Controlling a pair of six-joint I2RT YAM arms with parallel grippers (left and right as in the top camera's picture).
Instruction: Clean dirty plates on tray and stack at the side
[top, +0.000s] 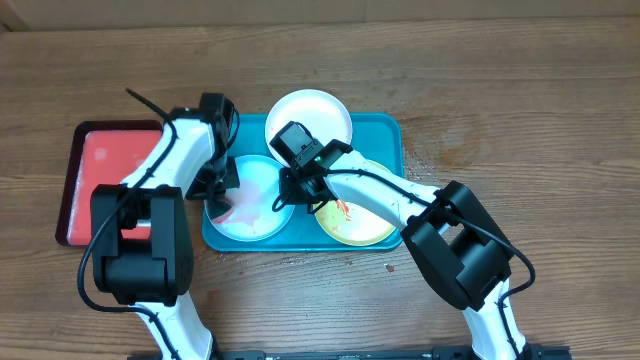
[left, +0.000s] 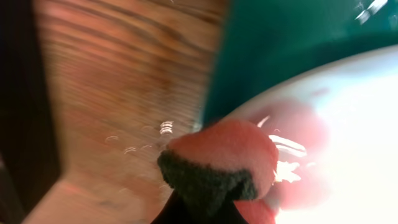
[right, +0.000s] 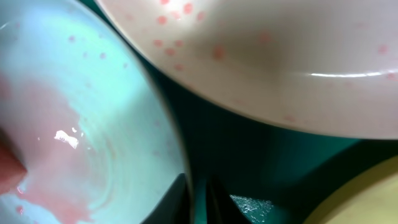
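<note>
Three plates lie on the teal tray (top: 387, 128): white (top: 308, 112) at the back, light blue (top: 258, 190) at front left, yellow-green (top: 358, 222) at front right. My left gripper (top: 220, 188) is shut on a pink sponge with a dark scrub layer (left: 217, 155), pressed on the light blue plate's (left: 348, 112) left edge beside a pink smear. My right gripper (top: 297, 185) is closed on the light blue plate's right rim (right: 177, 155). In the right wrist view its fingers (right: 200, 202) straddle that rim. The white plate (right: 261, 56) shows pink specks, and the yellow-green plate (right: 367, 199) is at the corner.
A smaller red tray with a dark rim (top: 108, 155) lies left of the teal tray, under the left arm. Bare wooden table (top: 520, 120) surrounds both trays. Small wet specks show on the wood left of the teal tray.
</note>
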